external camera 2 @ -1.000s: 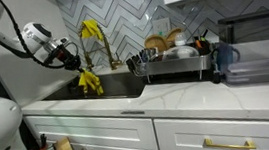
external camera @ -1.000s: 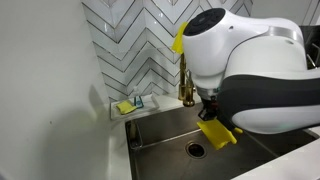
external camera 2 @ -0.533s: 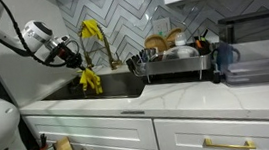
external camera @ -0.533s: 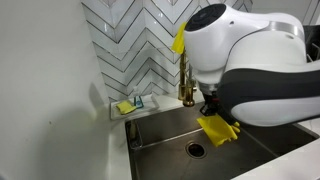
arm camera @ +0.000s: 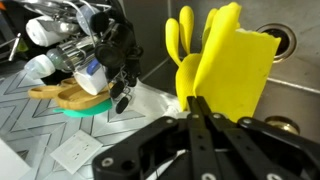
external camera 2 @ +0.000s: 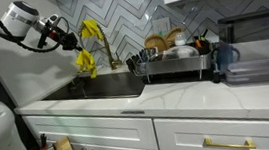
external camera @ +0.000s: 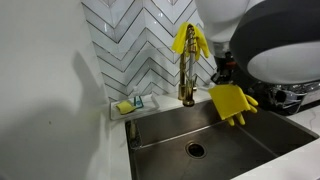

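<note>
**Kitchen sink stn., items by size**

1. Table [external camera 2: 177, 93]: white stone top w/ cabinets under; carries sink and rack.
2. Backsplash [external camera: 130, 40]: grey/white herringbone tile behind sink.
3. Sink [external camera: 165, 125]: steel basin set into table.
4. Arm [external camera 2: 23, 16]: white, single; reaches in over basin from the side.
5. Dish rack [external camera 2: 179, 65]: on table just beside sink, loaded w/ dishes.
6. Faucet [external camera: 187, 85]: brass, upright at basin's back edge.
7. Held glove [external camera: 232, 102]: yellow rubber. Jaws clenched on its middle, pinching it flat (wrist view shows this). Hangs directly below jaws, long axis approx. vertical, fingers lowermost and a bit splayed. In the air over basin, touching neither sink nor table; just beside faucet, abt its mid-height.
8. Draped glove [external camera: 190, 40]: yellow, matching; slung over faucet top, higher than held glove, near it, no contact evident.
9. Sponge [external camera: 124, 107]: yellow, in small holder at basin's back corner, well apart from jaws.
10. Drain [external camera: 195, 150]: round, in basin floor, below and to one side of held glove.
</note>
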`<action>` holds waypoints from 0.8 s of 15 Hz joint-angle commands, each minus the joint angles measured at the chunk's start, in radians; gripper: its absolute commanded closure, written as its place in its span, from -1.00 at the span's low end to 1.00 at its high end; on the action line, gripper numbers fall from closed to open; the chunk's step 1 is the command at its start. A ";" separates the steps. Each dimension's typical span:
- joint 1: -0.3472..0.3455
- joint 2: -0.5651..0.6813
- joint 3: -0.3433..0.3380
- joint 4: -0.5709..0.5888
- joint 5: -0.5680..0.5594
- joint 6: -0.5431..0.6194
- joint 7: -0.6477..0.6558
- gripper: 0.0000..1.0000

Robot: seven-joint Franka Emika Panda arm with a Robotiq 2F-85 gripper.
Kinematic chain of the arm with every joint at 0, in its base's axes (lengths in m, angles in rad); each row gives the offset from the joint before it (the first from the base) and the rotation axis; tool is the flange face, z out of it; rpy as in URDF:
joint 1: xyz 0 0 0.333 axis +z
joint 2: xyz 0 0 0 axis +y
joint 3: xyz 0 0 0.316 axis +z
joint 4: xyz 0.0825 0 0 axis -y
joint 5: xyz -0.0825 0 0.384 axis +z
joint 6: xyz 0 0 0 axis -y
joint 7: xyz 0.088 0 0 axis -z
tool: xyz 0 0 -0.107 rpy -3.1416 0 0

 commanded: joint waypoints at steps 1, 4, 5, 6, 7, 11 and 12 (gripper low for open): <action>-0.063 0.003 0.067 0.048 -0.114 0.013 0.046 0.99; -0.060 -0.006 0.059 0.048 -0.079 0.005 0.018 0.97; -0.062 -0.004 0.061 0.050 -0.084 0.005 0.021 0.97; -0.063 -0.002 0.062 0.051 -0.086 0.005 0.022 0.99; -0.063 -0.004 0.062 0.057 -0.084 0.005 0.025 0.99; -0.082 -0.033 0.072 0.122 -0.106 -0.044 0.030 0.99; -0.090 -0.040 0.075 0.141 -0.118 -0.055 0.033 0.99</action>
